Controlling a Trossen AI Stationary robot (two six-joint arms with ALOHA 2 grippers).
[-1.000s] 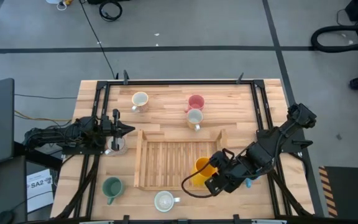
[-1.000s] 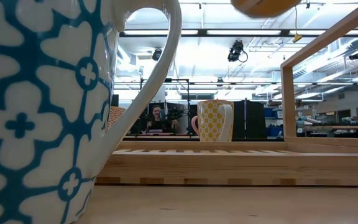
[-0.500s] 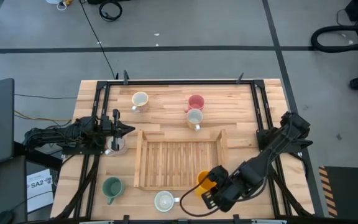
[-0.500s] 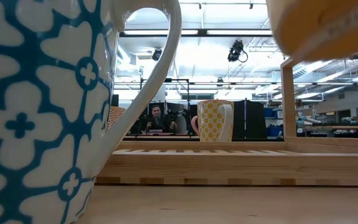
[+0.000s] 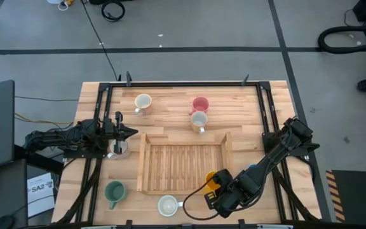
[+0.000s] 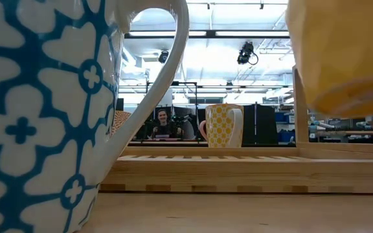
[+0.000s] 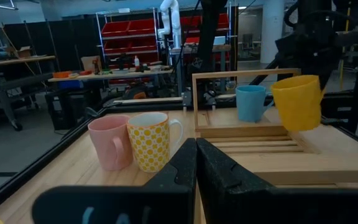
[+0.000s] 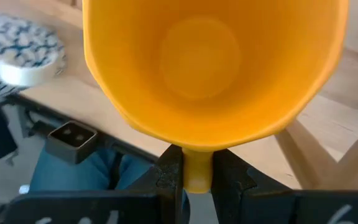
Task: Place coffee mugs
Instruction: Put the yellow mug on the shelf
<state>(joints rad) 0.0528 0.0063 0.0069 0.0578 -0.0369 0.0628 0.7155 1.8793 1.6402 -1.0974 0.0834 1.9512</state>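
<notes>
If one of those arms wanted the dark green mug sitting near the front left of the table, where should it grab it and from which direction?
Probably the handle. The dark green mug stands upright, mouth up, with its handle pointing toward the table's front edge and nothing crowding it. A gripper coming down from above could pinch that handle, much as the right gripper holds the orange mug by its handle.

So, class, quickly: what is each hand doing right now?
Left hand: closed, empty.
Right hand: closed on the orange mug handle.
</notes>
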